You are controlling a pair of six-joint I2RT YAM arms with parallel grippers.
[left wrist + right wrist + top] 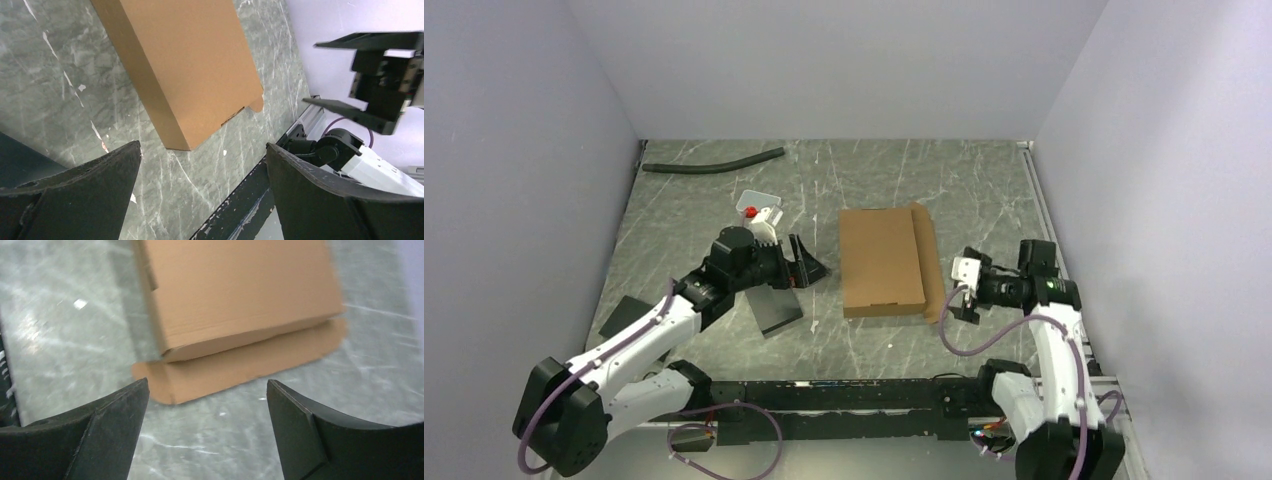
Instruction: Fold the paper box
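Note:
The paper box [882, 260] lies flat in the middle of the marble table, a shallow brown cardboard mailer with its lid down and a loose flap [929, 262] sticking out along its right side. My left gripper [809, 266] hovers open just left of the box, apart from it; its wrist view shows the paper box [185, 65] beyond spread fingers. To the right of the flap my right gripper [961, 292] is open and empty. In its wrist view the paper box [235, 290] and flap [240, 370] lie ahead of the fingertips.
A black flat slab [774, 308] lies under the left arm and another [622, 320] near the left wall. A small pale tray sits behind the left gripper. A dark hose [714, 163] lies at the back left. A black rail [824, 395] runs along the near edge.

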